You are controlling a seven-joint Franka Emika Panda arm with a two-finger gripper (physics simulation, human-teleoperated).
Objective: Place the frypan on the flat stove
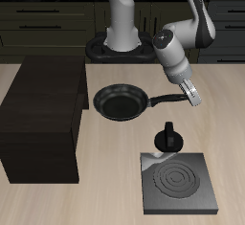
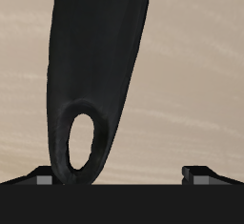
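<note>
1. The step in hand is the grasp: the frypan (image 1: 121, 101) sits flat on the bench (image 1: 105, 195), just in front of the robot's base and beside the dark brown cabinet box (image 1: 40, 119), with its long handle (image 1: 165, 100) pointing away from the box.

2. The gripper (image 1: 193, 98) hangs at the far tip of that handle. In the wrist view the handle (image 2: 95, 75) runs straight away from the camera, its hanging hole close up against one finger (image 2: 43, 179), while the other finger (image 2: 202, 173) stands well apart from it.

3. The jaws are spread, not clenched; nothing is held yet. The handle lies off-centre between them, and whether it already touches the nearer finger is hard to tell from this angle.

4. The flat stove (image 1: 181, 182) lies nearer the bench's front edge, well apart from the pan, and its burner rings are uncovered. The stove's small black knob stands just behind the burner plate, between it and the handle.

5. The next move probably calls for settling the gripper so the handle sits more evenly between the fingers, then closing firmly. A grip this far out on the handle could let the pan sag or twist once lifted.

6. The carry should then go high enough to clear the stove's knob, ending with the pan level over the rings.
</note>
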